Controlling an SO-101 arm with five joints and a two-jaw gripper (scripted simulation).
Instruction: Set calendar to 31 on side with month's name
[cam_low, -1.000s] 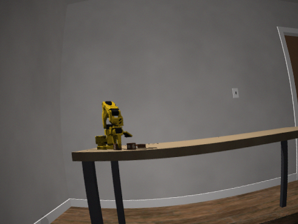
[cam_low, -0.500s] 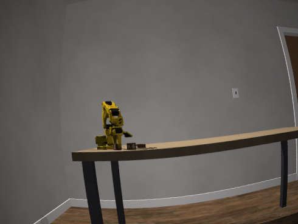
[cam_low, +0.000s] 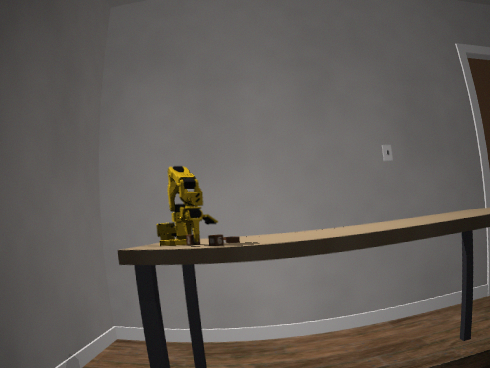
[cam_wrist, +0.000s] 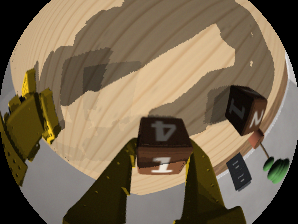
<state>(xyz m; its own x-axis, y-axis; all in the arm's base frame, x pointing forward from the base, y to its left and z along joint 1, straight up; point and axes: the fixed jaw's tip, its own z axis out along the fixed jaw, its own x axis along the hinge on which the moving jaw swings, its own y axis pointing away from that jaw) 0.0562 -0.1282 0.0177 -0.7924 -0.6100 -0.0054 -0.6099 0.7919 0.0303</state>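
Wooden table, end effector around brown cube, faces 4, 1

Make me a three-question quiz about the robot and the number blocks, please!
1. Where is the second cube?
A. on the wooden table, right of the held one
B. on top of the arm
C. on the floor

2. What colour is the arm?
A. blue
B. yellow
C. white

3. What is the gripper doing?
A. wide open over nothing
B. shut on nothing
C. shut on a cube

Answers: 1 A, the wrist view shows it on the table, apart from the held cube. 2 B, both views show yellow parts. 3 C, the cube sits between the fingers, showing a 1 and a 4.
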